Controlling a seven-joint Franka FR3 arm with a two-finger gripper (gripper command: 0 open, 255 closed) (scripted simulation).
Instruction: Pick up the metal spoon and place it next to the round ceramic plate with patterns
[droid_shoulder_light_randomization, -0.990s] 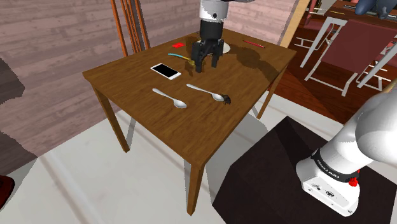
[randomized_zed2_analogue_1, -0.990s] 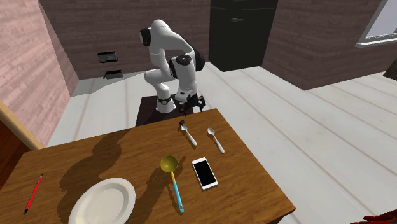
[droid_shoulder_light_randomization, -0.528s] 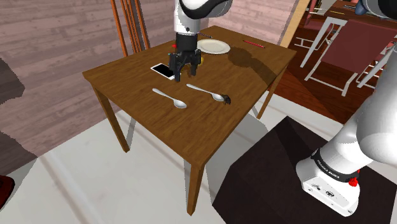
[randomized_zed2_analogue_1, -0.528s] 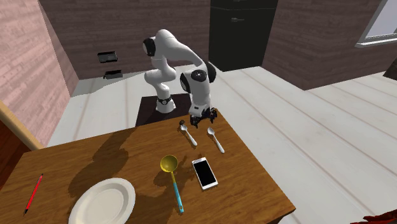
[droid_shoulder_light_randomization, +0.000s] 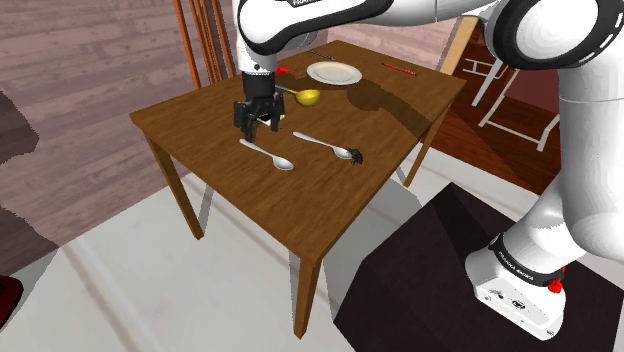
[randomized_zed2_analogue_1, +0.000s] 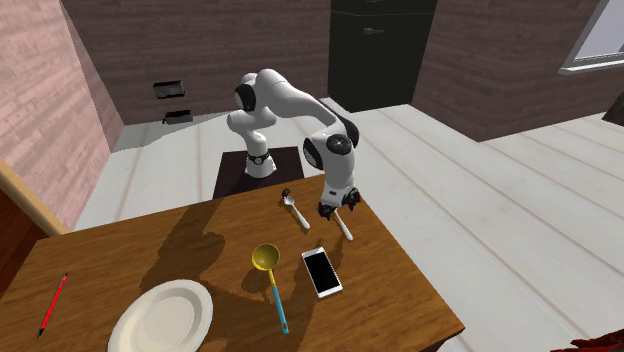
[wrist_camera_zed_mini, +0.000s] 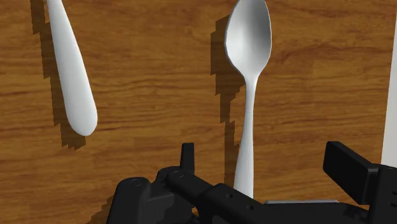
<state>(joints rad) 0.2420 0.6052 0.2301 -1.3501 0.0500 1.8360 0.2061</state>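
Pincer (droid_shoulder_light_randomization: 260, 124), all black, one item: hanging fingers-down over the brown wooden counter (droid_shoulder_light_randomization: 195, 118) left of centre in the shoulder view, its two fingers (wrist_camera_zed_mini: 347, 169) standing apart and gripping nothing. Spoon (droid_shoulder_light_randomization: 267, 154), silver-grey, one item: lying flat on the counter just below the pincer in the shoulder view; in the wrist view the spoon (wrist_camera_zed_mini: 249, 76) is running lengthwise between the spread fingers, its handle passing between them without touching either and its bowl pointing away from the pincer (wrist_camera_zed_mini: 267, 164). In the second exterior view the pincer (randomized_zed2_analogue_1: 336, 211) is hovering above the bowl end of the spoon (randomized_zed2_analogue_1: 344, 229), near the counter's upper right edge. Second spoon (droid_shoulder_light_randomization: 326, 145), one item: lying beside the first, apart from it, right of it in the shoulder view. Round white plate (droid_shoulder_light_randomization: 334, 73): sitting at the counter's far corner, upper centre of the shoulder view, well apart from both spoons. Yellow ladle (droid_shoulder_light_randomization: 306, 96): lying between plate and pincer.
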